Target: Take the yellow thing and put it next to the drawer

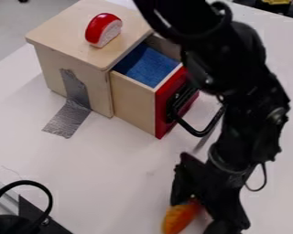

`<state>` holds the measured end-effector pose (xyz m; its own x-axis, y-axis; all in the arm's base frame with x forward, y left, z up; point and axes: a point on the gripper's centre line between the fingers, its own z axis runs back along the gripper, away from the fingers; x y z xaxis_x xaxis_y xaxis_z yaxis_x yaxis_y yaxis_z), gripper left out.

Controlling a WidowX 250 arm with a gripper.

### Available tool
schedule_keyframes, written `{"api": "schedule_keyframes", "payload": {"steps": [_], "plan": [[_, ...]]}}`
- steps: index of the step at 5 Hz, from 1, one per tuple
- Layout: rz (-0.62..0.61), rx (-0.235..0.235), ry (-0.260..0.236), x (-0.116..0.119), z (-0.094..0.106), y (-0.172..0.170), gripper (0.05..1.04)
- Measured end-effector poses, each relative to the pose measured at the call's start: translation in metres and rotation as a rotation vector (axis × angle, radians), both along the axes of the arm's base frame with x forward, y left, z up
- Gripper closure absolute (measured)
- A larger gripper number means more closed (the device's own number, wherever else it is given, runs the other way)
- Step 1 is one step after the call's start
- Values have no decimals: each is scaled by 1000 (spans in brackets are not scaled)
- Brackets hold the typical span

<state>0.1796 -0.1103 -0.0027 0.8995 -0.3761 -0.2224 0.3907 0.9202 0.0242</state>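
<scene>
Where one gripper [195, 209] hangs, one toy [178, 218].

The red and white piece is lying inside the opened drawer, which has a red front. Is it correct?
Not inside: the camera view shows the red and white piece on top of the wooden box. The opened drawer does have a red front.

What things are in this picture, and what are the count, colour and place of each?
wooden box: one, beige, upper left
drawer: one, beige with red front, pulled out
blue lining: one, blue, inside drawer
rounded block: one, red and whitish, on box
tape: one strip, grey, box side to table
carrot-like thing: one, orange-yellow, bottom, at gripper
table: one, white, underneath
cable: one, black, lower left
gripper: one, black, bottom
arm: one, black, from top edge
</scene>
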Motion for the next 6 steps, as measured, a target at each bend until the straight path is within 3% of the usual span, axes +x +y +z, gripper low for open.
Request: {"api": "schedule_keyframes", "payload": {"steps": [1,2,3,4,6], "plan": [[-7,-12,-5,-1,-1,0,421],[-17,-1,9,-4,6,2,644],[3,-23,-47,-1,37,9,689],[75,-18,-87,-15,62,42,689],[263,19,-110,-64,62,132,689]]}}
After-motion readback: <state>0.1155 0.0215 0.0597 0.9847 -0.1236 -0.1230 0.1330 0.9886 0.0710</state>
